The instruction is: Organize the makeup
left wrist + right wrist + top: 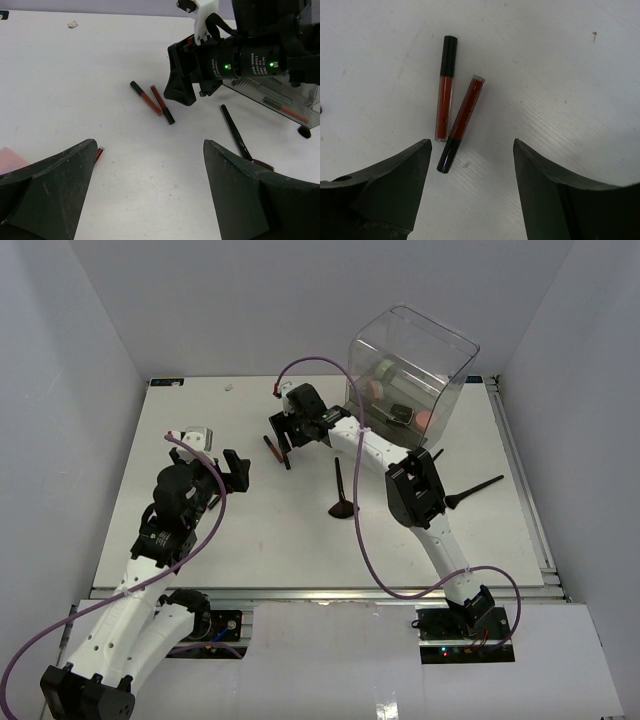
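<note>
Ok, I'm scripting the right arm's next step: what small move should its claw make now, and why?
Probably lower the right claw onto the tilted red tube: the claw is open, empty and above it, the tube's black cap lying nearest its gap. The second red tube lies close beside, so aim carefully.

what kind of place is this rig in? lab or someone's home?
Most likely a lab test cell: bare white table boxed in by plain walls, left arm and right arm bolted to a metal rail at its near edge, makeup props like the red lip tubes laid out.
</note>
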Tool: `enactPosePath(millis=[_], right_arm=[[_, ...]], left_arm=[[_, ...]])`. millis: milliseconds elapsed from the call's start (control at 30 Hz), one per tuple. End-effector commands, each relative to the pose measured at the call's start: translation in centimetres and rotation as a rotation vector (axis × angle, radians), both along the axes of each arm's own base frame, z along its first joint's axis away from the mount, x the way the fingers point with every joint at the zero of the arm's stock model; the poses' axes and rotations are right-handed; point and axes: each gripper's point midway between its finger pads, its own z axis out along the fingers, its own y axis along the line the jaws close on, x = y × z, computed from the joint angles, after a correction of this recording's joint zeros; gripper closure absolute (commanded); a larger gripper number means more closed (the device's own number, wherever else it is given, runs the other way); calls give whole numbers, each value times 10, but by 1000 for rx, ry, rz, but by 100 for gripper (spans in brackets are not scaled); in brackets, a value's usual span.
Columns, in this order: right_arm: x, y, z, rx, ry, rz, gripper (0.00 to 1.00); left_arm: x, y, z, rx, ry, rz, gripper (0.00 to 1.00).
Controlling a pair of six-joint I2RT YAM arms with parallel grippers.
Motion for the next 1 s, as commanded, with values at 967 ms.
enactPosePath(millis=[967], right_arm=[[-4,-16,-70,-79,26,-110,52]], left_arm=[[-1,-2,8,-4,-26,-16,2]])
